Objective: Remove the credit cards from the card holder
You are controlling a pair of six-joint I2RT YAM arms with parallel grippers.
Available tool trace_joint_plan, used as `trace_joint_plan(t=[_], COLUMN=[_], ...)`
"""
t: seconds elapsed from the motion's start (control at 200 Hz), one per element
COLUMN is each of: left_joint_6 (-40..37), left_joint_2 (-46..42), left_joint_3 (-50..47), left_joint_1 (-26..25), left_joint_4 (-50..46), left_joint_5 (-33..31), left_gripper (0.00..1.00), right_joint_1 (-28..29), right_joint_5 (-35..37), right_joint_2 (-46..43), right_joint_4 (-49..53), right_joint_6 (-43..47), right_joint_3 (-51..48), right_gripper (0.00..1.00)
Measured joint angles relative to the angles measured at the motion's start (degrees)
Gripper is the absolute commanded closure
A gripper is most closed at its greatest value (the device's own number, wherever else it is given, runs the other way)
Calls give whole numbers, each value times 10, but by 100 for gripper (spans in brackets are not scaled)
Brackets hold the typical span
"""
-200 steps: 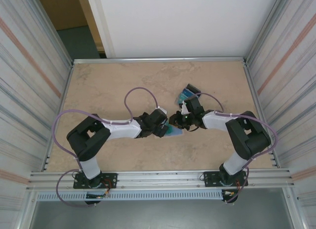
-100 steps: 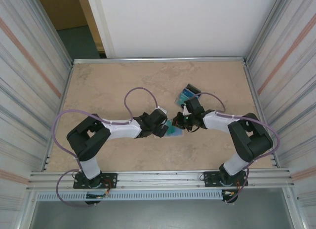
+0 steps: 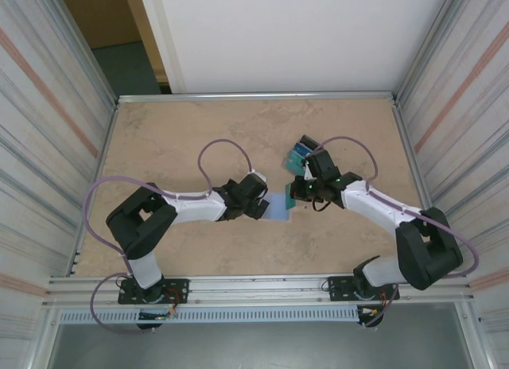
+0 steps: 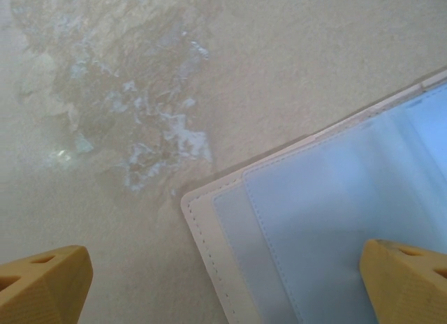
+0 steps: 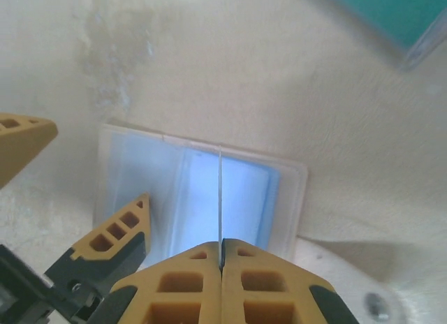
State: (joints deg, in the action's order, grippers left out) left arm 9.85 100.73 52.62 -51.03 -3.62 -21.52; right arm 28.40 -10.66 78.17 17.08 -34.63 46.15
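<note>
Right gripper [image 5: 221, 248] of mine pinched shut on thin plastic card [image 5: 220, 198], edge-on so colour unclear, over open pale blue folding card holder [image 5: 154, 184] lying mid-table. Left gripper [image 4: 223, 285] spread wide, straddling holder's left edge.

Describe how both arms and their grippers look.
Both the left arm and right arm have bulky black joints, white link covers and looping purple cables. The left gripper and right gripper carry yellow-orange wedge-shaped fingers with hollow cells, on black mounts.
</note>
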Motion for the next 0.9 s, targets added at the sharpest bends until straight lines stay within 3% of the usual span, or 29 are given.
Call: trace_joint_plan(t=[0.336,0.646,0.902], left_joint_6=[-6,2,20], left_joint_2=[-57,-116,-152], left_joint_3=[-5,-17,-45], left_joint_1=[3,3,12], left_joint_4=[-23,-24,-23], left_joint_5=[-7,-13,-17], left_gripper=[1,1,1], right_joint_1=[-63,-84,-89], right_joint_5=[30,45,56], right_joint_2=[-19,64,129], right_joint_4=[58,67,76], right_joint_6=[160,339,424], right_joint_3=[110,196,251], right_gripper=[100,100,100])
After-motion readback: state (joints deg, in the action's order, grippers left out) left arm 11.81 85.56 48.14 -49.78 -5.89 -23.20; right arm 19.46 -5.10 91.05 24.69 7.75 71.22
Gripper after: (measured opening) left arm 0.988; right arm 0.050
